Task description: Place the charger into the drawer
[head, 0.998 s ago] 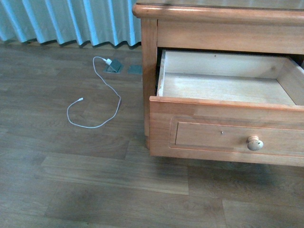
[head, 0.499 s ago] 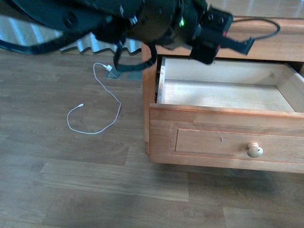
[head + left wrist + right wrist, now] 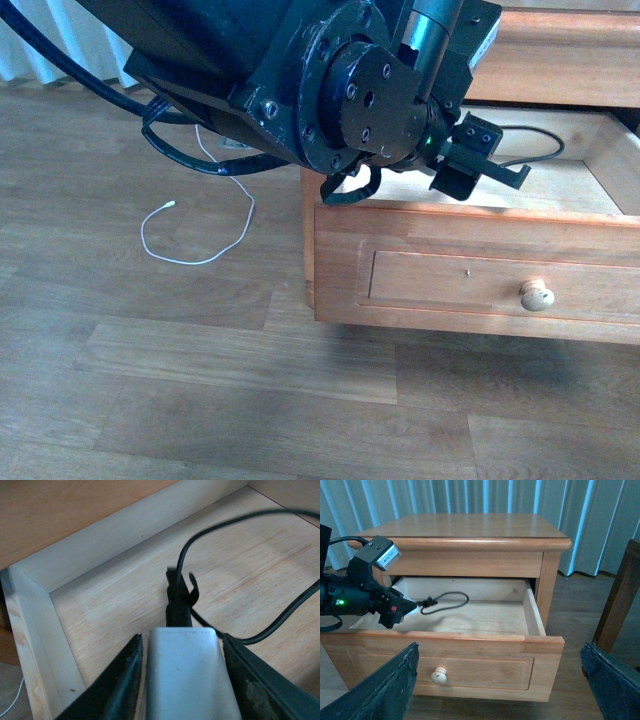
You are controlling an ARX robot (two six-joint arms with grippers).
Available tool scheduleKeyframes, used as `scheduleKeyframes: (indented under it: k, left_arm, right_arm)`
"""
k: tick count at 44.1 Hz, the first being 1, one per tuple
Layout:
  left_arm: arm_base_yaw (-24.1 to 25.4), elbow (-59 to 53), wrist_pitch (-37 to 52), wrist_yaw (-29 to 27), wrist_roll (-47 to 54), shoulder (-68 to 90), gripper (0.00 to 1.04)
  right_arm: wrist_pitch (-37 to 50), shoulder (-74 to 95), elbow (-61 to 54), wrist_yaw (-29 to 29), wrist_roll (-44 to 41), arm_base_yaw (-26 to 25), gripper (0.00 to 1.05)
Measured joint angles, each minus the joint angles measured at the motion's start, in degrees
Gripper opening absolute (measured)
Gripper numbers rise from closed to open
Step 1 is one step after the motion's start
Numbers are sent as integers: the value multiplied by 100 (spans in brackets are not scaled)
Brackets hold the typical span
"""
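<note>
The drawer (image 3: 450,280) stands pulled open, with its round pale knob (image 3: 536,295) on the front. My left gripper (image 3: 478,175) reaches over the drawer's left part and is opening around the charger (image 3: 185,675), a white block still between both fingers (image 3: 125,680) just above the drawer floor (image 3: 100,615). The charger's black cable (image 3: 280,615) loops onto the drawer floor and also shows in the front view (image 3: 535,150) and the right wrist view (image 3: 447,602). My right gripper (image 3: 502,685) is open and empty, facing the drawer front (image 3: 485,667) from a distance.
A long white cable (image 3: 200,235) lies on the wood floor left of the nightstand. The nightstand top (image 3: 465,527) overhangs the drawer's back part. A dark wooden leg (image 3: 617,600) stands to the nightstand's right. Curtains (image 3: 470,495) hang behind.
My left arm has come into the front view from the upper left and dropped lower, carrying the charger from above the drawer's back edge down into the drawer.
</note>
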Motion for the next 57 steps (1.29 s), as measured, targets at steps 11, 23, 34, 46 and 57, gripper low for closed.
scheduleKeyframes:
  k: [11,23,34,46,57]
  left_arm:
    - [13,-138,330,-334,2,-127,94]
    - [337,-992,654,-1196,-13,-1403,99]
    - [710,-2149,767,-1512,28,-3195,99]
    - [669,-3709,627,-2518,90,-5727,99]
    - [409,-4813,-201,-4015,-149,-7899,99]
  right_arm:
    - [0,0,0,0,0,0,96]
    - [0,0,0,0,0,0,96]
    - [0,0,0,-2,0,0,96]
    - [0,0,0,0,2,0,96]
    - [0,0,0,0,0,0,96]
